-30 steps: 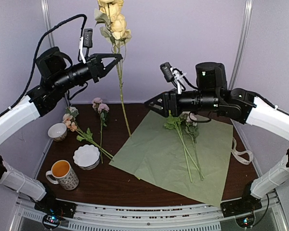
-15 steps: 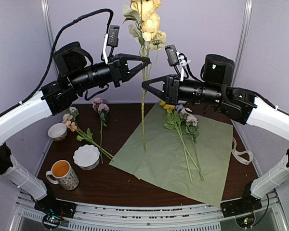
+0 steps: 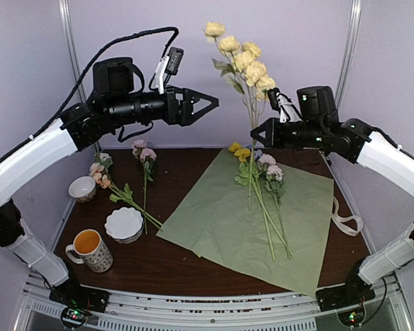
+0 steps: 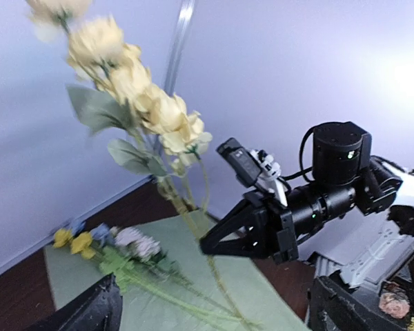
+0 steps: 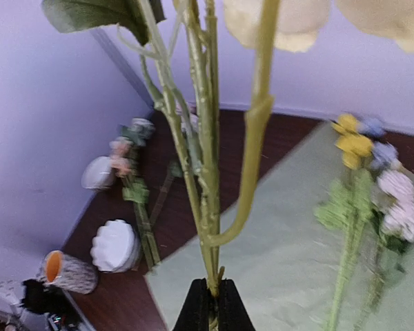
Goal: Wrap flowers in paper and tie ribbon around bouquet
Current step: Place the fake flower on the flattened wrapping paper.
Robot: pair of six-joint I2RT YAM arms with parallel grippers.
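Dark wood table point(image 3: 167, 270), lilac walls point(image 3: 297, 41); right gripper point(image 3: 254, 133) clamps yellow flowers point(image 3: 254, 69), left gripper point(image 3: 208, 107) gapes.

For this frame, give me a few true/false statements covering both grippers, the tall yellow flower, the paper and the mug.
1. The right gripper is shut on the yellow flower stem. True.
2. The left gripper grips that stem too. False: its jaws stand open, clear of it.
3. Several flowers lie on the green paper. True.
4. The paper is rolled into a cone. False: it lies flat on the table.
5. The mug stands on the paper. False: it stands on bare table beside the white bowl.
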